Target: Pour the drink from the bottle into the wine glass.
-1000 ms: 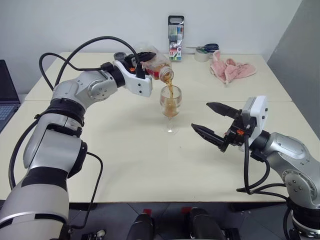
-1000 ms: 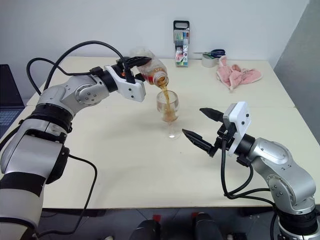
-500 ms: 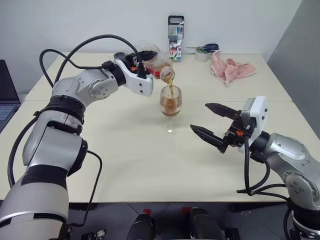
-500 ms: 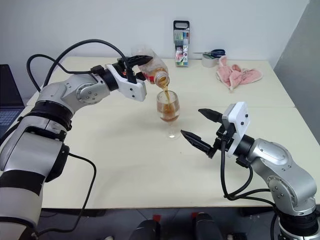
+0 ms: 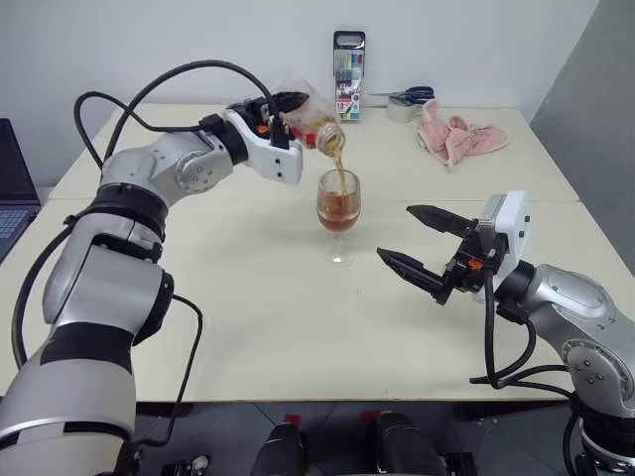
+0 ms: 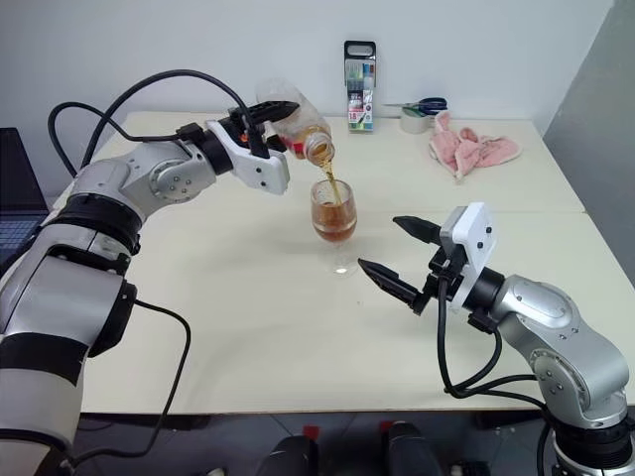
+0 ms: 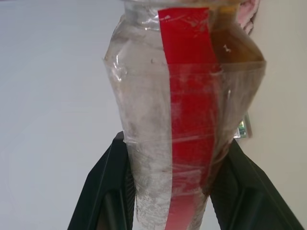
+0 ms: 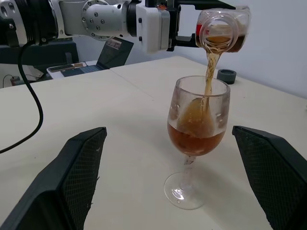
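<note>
Glass (image 5: 338, 213) filling higher, bottle (image 5: 316, 129) tipped a little steeper than a second ago.
Left pincer (image 5: 283, 107) is clamping the bottle over the glass mid-desk (image 5: 248, 317), drink (image 8: 209, 72) streaming in; right pincer (image 5: 422, 242) is waiting wide open beside the glass.

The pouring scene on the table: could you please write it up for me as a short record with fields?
bottle: small clear plastic bottle with red label strip, tipped mouth-down above the glass
held by: left gripper, jaws shut on the bottle
drink: amber liquid streaming into the glass, bowl about half full
glass: clear stemmed wine glass, upright on the cream table
right gripper: jaws open, empty, beside the glass, apart from it
background: pink cloth, marker case
</note>
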Controlling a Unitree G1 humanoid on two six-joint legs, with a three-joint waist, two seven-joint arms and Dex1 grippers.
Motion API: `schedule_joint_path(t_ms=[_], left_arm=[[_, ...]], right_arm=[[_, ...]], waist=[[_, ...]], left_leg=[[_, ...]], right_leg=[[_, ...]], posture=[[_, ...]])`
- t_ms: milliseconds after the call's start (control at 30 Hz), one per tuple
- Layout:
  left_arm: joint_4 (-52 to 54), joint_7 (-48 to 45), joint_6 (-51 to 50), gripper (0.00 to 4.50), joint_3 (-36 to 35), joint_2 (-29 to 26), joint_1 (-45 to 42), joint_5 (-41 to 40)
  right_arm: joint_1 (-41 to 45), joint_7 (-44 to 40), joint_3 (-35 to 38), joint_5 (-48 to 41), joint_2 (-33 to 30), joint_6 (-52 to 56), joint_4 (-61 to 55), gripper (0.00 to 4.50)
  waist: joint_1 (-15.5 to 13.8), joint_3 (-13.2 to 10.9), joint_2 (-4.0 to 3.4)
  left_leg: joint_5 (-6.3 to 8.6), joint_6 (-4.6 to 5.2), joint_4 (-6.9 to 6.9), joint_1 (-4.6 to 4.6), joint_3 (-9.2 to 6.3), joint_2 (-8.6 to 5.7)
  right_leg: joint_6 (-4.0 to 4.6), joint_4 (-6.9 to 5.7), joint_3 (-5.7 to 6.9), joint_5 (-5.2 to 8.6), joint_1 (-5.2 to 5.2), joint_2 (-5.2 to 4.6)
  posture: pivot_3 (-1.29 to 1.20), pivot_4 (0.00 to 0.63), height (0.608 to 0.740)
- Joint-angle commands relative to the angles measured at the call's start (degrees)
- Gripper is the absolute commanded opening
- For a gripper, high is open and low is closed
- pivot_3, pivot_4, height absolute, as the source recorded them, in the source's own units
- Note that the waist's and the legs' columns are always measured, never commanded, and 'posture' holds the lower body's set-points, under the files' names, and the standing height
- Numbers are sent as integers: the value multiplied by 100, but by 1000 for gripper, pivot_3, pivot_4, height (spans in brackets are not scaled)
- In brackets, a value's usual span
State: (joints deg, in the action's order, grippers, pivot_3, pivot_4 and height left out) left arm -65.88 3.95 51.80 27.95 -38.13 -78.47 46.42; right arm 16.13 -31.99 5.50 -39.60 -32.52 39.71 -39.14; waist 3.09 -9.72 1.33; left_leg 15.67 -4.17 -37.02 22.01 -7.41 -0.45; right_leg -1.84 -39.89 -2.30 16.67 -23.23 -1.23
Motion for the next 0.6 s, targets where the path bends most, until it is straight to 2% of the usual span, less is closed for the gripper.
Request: schedule_joint_path(t_ms=[33, 433, 600], left_arm=[[17, 157, -2, 1672, 5, -97, -237, 23], [-15, 216, 2, 1672, 43, -89, -263, 38], [-77, -98, -49, 1672, -110, 1, -179, -249]], right_arm=[[-4, 56, 30, -100, -23, -36, -227, 4500], [-17, 69, 3, -104, -40, -36, -245, 4500], [-15, 75, -21, -76, -33, -63, -258, 4500]], waist=[[0, 0, 0], [0, 0, 0], [0, 0, 0]], left_leg=[[0, 0, 0, 0, 0, 0], [0, 0, 0, 0, 0, 0], [0, 0, -1, 0, 0, 0]], right_leg=[[0, 0, 0, 0, 0, 0], [0, -1, 0, 0, 0, 0], [0, -2, 0, 0, 0, 0]], posture=[[0, 150, 740], [0, 150, 740], [0, 150, 740]])
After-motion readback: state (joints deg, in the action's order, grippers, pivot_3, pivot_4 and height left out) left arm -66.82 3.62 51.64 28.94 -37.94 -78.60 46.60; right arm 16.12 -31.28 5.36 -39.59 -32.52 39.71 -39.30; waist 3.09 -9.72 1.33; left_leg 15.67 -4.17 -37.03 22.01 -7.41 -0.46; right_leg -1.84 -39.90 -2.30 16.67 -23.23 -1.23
